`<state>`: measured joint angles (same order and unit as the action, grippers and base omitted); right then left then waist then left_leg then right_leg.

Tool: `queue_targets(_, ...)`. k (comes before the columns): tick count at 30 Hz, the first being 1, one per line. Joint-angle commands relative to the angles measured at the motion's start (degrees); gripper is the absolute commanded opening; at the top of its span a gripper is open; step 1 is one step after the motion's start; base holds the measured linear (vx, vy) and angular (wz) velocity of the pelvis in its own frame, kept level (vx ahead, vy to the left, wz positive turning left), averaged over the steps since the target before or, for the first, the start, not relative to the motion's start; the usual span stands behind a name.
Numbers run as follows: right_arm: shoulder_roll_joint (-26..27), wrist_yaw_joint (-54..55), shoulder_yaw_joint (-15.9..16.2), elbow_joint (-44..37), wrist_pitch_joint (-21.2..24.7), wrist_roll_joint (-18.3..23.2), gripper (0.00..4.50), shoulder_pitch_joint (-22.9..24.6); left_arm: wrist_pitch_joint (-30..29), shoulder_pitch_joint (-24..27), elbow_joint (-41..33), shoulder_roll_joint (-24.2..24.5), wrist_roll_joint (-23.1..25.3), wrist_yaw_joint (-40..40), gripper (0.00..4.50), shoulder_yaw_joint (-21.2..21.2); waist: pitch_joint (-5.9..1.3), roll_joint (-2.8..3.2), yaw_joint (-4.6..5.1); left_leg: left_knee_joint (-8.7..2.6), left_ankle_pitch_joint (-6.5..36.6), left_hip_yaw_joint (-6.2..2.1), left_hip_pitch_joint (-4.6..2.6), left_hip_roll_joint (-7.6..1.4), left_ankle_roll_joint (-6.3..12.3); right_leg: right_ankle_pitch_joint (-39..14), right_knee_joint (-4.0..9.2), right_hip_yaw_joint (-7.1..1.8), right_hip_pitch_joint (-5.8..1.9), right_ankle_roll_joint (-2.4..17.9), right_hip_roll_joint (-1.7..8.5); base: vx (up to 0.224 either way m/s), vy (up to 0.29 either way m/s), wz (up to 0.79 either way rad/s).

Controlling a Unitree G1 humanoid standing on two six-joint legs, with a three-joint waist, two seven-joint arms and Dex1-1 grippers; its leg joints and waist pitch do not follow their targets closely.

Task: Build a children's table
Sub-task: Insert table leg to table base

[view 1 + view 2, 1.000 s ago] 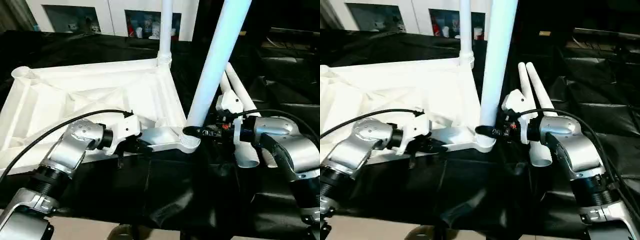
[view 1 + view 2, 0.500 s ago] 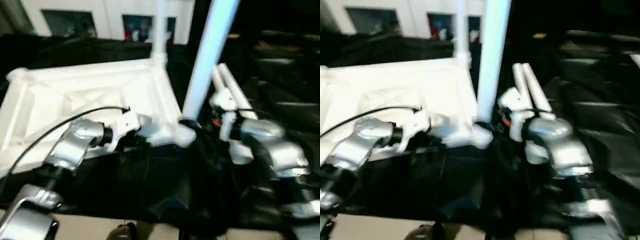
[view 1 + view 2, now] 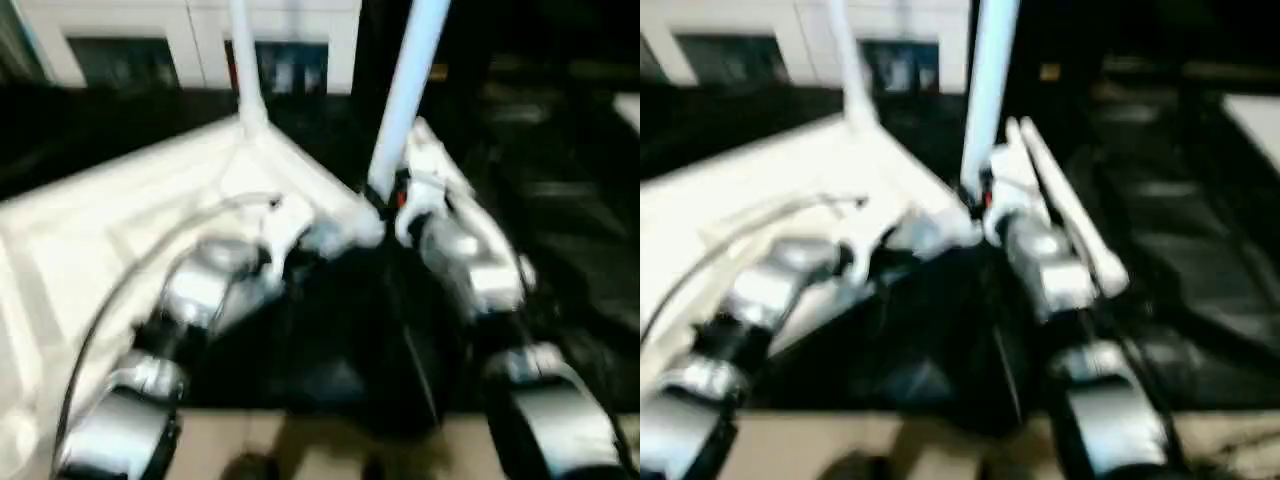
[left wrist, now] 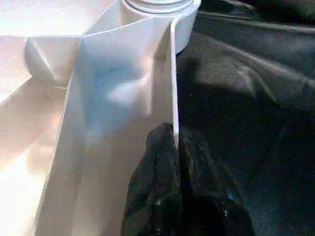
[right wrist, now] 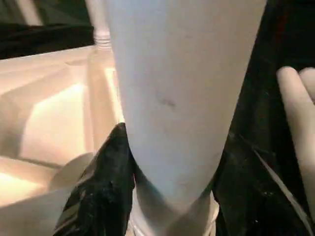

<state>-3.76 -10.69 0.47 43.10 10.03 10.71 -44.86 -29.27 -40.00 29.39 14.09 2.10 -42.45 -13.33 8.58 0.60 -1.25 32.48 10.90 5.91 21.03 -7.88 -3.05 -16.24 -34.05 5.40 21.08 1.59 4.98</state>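
- The tabletop (image 3: 90,250) lies underside up on black sheeting (image 3: 560,210), ribbed face toward the head camera, with one corner near the robot.
- A near leg (image 3: 405,90) stands upright in that near corner socket (image 4: 157,7); in the right wrist view its lower end sits in the socket collar.
- A far leg (image 3: 243,60) stands upright in the corner socket farther from the robot.
- Two loose legs (image 3: 1065,205) lie side by side on the sheeting, just beside the near corner, on the robot's right.
- The left gripper (image 4: 176,147) is closed on the thin side wall of the tabletop, close to the near corner socket; one black finger (image 4: 150,182) lies on each face of the wall.
- The right gripper (image 5: 170,172) is clamped around the foot of the near leg, just above the socket; its black fingers (image 5: 98,191) press on either side of the tube.
- Both silver forearms (image 3: 200,290) converge on the near corner from either side.
- White cabinets (image 3: 140,40) stand beyond the sheeting.
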Motion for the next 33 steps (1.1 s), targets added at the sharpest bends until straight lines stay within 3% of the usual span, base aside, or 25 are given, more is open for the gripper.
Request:
queue_targets(1,0.61,3.27,-0.6,10.29,4.08,-1.39,1.86,4.35,-1.5,0.31,0.96,-0.54,0.01,1.86,0.0,0.88,-1.29,0.96,0.39,-6.73,41.76,-2.36,-1.16,-4.28,-4.94,-28.34,6.06,-2.43,-0.92,4.63,4.74,0.0,0.0,0.0)
queue_targets(3,0.99,3.61,-0.71,11.24,3.6,-1.6,1.86,3.8,-2.05,0.34,0.74,-0.59,-0.07,2.33,0.0,1.01,-1.7,0.99,0.08,-6.83,40.01,-2.22,-1.42,-4.42,-4.66,-28.18,6.38,-2.82,-0.95,4.51,5.25,0.0,0.0,0.0)
queue_targets(4,1.3,3.79,-0.84,12.35,3.06,-1.65,1.86,3.09,-2.65,0.54,0.19,-0.39,-0.07,2.51,0.0,1.14,-1.63,0.37,-0.03,-6.76,36.82,-1.97,-1.31,-4.42,-4.01,-28.49,7.0,-3.06,-0.69,4.58,5.66,0.0,0.0,0.0)
queue_targets(6,1.44,3.93,-0.99,13.4,2.55,-1.64,1.86,2.44,-2.85,0.76,-0.19,-0.09,-0.05,2.38,0.0,1.19,-1.68,0.06,-0.43,-6.58,32.47,-1.36,-1.5,-4.5,-2.82,-30.01,7.58,-3.42,-0.27,4.47,6.09,0.0,0.0,0.0)
queue_targets(8,1.53,4.05,-1.41,15.12,1.71,-1.52,1.86,1.44,-2.72,0.81,-0.32,0.1,-0.22,2.11,0.0,1.1,-1.63,0.11,-0.58,-6.73,29.74,-1.13,-1.36,-4.77,-2.3,-28.11,7.45,-3.56,-0.3,5.27,6.12,0.0,0.0,0.0)
queue_targets(10,1.5,3.91,-1.41,15.89,0.88,-1.66,1.86,0.87,-2.48,0.85,-0.57,0.16,-0.42,1.79,0.0,1.03,-1.63,0.21,-0.41,-7.21,29.56,-1.15,-0.84,-5.03,-2.77,-24.77,6.82,-3.42,-0.68,6.06,5.7,0.0,0.0,0.0)
queue_targets(14,2.02,-0.66,-1.6,16.15,-4.02,-1.52,1.86,-0.74,-0.4,0.73,-1.08,0.25,-1.38,-0.05,0.0,1.01,-1.74,0.21,-0.35,-7.11,31.52,-0.75,-1.4,-5.1,-3.18,-22.3,6.72,-3.8,-0.13,7.09,5.77,0.0,0.0,0.0)
queue_targets(15,2.13,-2.03,-2.17,15.37,-4.75,-0.63,2.21,-1.05,0.52,0.94,-1.71,0.39,-1.75,-0.7,0.0,1.09,-1.92,0.12,-0.45,-7.11,29.13,-0.66,-1.01,-5.18,-2.55,-20.21,6.46,-3.98,-0.5,7.63,5.84,0.0,0.0,0.0)
queue_targets(17,2.17,-3.7,-2.71,14.41,-5.59,0.28,2.42,-1.42,2.47,1.34,-2.79,0.84,-1.98,-2.19,0.0,0.76,-2.26,-0.16,-0.48,-7.02,22.48,-0.15,-0.41,-5.28,-1.19,-13.5,5.78,-4.25,-0.86,9.25,5.72,0.0,0.0,0.0)
queue_targets(19,1.68,-6.7,-3.15,12.17,-6.26,1.44,2.62,-1.96,4.36,2.44,-5.21,2.1,-2.58,-5.39,0.0,-0.13,-2.11,-0.35,-0.57,-6.8,19.37,0.52,-0.57,-5.31,0.94,-13.66,5.88,-4.4,-0.7,10.12,5.81,0.0,0.0,0.0)
queue_targets(20,1.39,-7.84,-3.09,11.27,-6.3,1.7,2.76,-2.01,5.3,2.88,-5.97,2.63,-2.79,-6.75,0.0,-0.56,-2.19,-0.5,-0.77,-6.46,19.9,1.03,-1.18,-5.39,1.48,-17.36,6.47,-4.7,-0.1,10.39,5.99,0.0,0.0,0.0)
queue_targets(21,1.36,-7.99,-3.08,11.21,-6.33,1.72,2.91,-2.02,5.44,2.93,-6.06,2.69,-2.81,-6.91,0.0,-0.62,-2.46,-0.71,-0.87,-6.32,18.26,1.28,-0.94,-5.55,1.87,-18.07,6.19,-4.93,-0.22,10.27,5.93,0.0,0.0,0.0)
queue_targets(23,0.11,-12.07,-2.52,7.81,-5.67,2.33,2.99,-1.55,7.11,4.17,-8.28,3.95,-3.91,-10.19,0.0,-1.15,-2.57,-0.78,-0.78,-6.29,13.37,1.79,-0.31,-5.57,2.95,-14.42,5.65,-4.87,-0.49,11.09,5.47,0.0,0.0,0.0)
queue_targets(24,-0.14,-12.76,-2.38,7.18,-5.47,2.39,3.1,-1.39,7.09,4.34,-8.56,4.12,-4.13,-10.58,0.0,-1.11,-2.99,-0.6,-0.92,-6.08,11.31,2.33,-0.65,-5.83,3.64,-11.03,5.27,-4.88,-0.23,11.95,5.19,0.0,0.0,0.0)
queue_targets(25,-1.59,-16.67,-1.34,3.26,-4.39,2.72,3.23,-0.13,7.97,5.17,-9.74,5.14,-4.92,-12.62,0.0,-1.13,-2.85,-0.68,-0.87,-6.04,11.51,2.75,-0.78,-5.74,4.03,-10.2,5.37,-4.88,0.15,12.37,4.85,0.051,-0.035,0.11)
queue_targets(26,-2.09,-18.32,-1.05,1.9,-4.23,2.7,3.23,0.4,8.82,5.46,-10.07,5.58,-5.1,-13.43,0.0,-1.24,-2.82,-0.68,-1.32,-5.81,13.72,3.47,-1.36,-5.71,4.49,-11.25,5.77,-5.09,0.91,12.31,4.64,0.051,-0.035,0.11)
queue_targets(27,-4.2,-22.22,0.32,-3.14,-2.26,2.93,3.36,2.68,8.76,6.27,-11.04,6.5,-5.95,-14.96,0.0,-0.98,-2.75,-1.26,-1.24,-5.53,13.98,4.03,-1.26,-5.46,4.73,-11.9,5.68,-5.42,1.2,12.14,4.33,0.071,-0.048,0.2)
queue_targets(28,-5.18,-23.77,0.96,-5.2,-1.87,3.0,3.46,3.73,9.74,6.59,-11.37,6.88,-6.19,-15.83,0.0,-1.04,-3.24,-1.14,-1.68,-5.12,10.58,4.52,-1.37,-5.67,5.31,-8.38,4.98,-5.57,1.09,12.04,4.3,0.097,-0.042,0.15)
queue_targets(29,-6.32,-25.68,1.74,-7.49,-1.65,3.09,3.53,4.92,11.54,7.0,-11.74,7.32,-6.46,-17.2,0.0,-1.13,-3.63,-1.1,-1.69,-4.88,7.13,4.65,-0.98,-5.64,6.16,-3.88,4.26,-5.45,0.62,12.57,4.1,0.097,-0.042,0.15)
queue_targets(30,-7.99,-27.78,2.66,-10.62,-0.58,3.43,3.6,6.55,11.58,7.48,-12.4,7.82,-6.92,-18.22,0.0,-0.98,-4.09,-1.24,-1.74,-4.18,-0.23,5.01,-0.45,-5.43,8.58,6.54,2.8,-5.13,0.27,13.71,3.42,0.109,-0.02,0.06)
queue_targets(31,-9.45,-29.61,3.43,-13.37,0.37,3.81,3.67,7.99,11.52,7.88,-12.99,8.28,-7.33,-19.07,0.0,-0.84,-4.25,-1.0,-2.01,-4.01,-3.02,4.99,-0.51,-5.46,9.64,11.07,2.23,-5.03,0.28,14.5,3.14,0.106,-0.007,0.07)
queue_targets(32,-11.36,-32.28,4.3,-16.87,1.09,4.52,3.81,9.9,12.39,8.34,-13.52,8.96,-7.74,-20.29,0.0,-0.85,-4.32,-1.21,-2.21,-3.19,-6.3,5.33,-0.67,-5.01,12.2,18.9,1.57,-5.04,0.54,15.02,2.57,0.106,-0.007,0.07)
queue_targets(33,-12.82,-34.36,4.95,-19.59,1.61,5.1,3.81,11.38,13.15,8.68,-13.93,9.52,-8.06,-21.23,0.0,-0.9,-4.59,-1.6,-2.11,-2.53,-9.51,5.43,-0.03,-4.54,14.36,26.38,0.57,-5.26,0.2,15.62,2.44,0.091,-0.003,0.11)
